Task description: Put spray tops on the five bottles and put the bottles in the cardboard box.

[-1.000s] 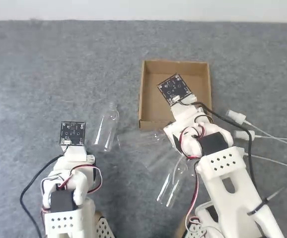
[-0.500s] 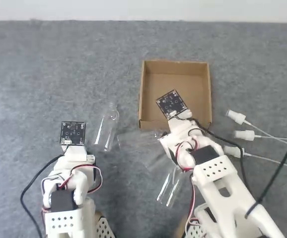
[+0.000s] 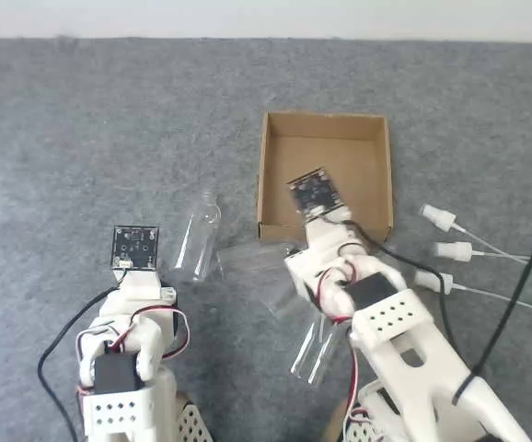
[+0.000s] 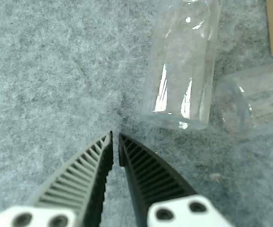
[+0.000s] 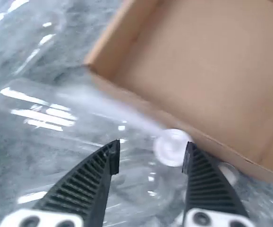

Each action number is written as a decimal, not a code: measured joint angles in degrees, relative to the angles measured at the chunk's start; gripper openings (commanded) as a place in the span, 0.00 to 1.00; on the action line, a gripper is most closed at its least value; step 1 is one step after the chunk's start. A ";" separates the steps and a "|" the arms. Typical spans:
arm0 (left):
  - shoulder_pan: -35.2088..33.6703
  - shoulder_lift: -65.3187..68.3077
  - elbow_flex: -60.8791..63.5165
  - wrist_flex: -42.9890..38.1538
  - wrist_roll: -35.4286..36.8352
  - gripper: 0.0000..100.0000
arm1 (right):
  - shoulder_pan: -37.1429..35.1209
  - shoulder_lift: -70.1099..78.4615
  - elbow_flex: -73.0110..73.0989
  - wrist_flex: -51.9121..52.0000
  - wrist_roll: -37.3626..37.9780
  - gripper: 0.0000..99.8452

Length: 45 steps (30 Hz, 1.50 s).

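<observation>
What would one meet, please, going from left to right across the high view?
The left arm's wrist → clear bottle → cardboard box → three spray tops. The right arm overlaps the box, so it is omitted.

In the high view the right arm (image 3: 390, 318) hides part of a clear bottle (image 3: 314, 350) beneath it. In the right wrist view a near bottle (image 5: 56, 111) is blurred and the cardboard box (image 5: 198, 71) is cut off at the edge. In the left wrist view the edge crops the neck of another bottle (image 4: 183, 71).

The high view looks down over the table (image 3: 109, 120) — each wrist view peers close at bottles (image 4: 181, 71) it shares.
</observation>
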 measured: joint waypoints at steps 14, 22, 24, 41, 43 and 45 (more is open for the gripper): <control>0.00 0.00 0.00 0.00 0.00 0.01 | 2.81 0.00 0.00 0.00 -0.26 0.18; 0.00 0.00 0.00 0.00 0.00 0.01 | 2.81 0.00 0.00 -2.02 -0.26 0.18; 0.00 0.00 0.00 0.00 0.00 0.01 | 2.81 0.00 0.00 -2.02 -0.26 0.18; 0.00 0.00 0.00 0.00 0.00 0.01 | 2.81 6.07 0.88 -2.11 -0.26 0.18; 0.00 0.00 0.00 0.00 0.00 0.01 | 2.81 7.30 0.53 -2.29 -0.44 0.18; 0.00 0.00 0.00 0.00 0.00 0.01 | 2.81 8.79 -0.09 -2.37 -0.44 0.18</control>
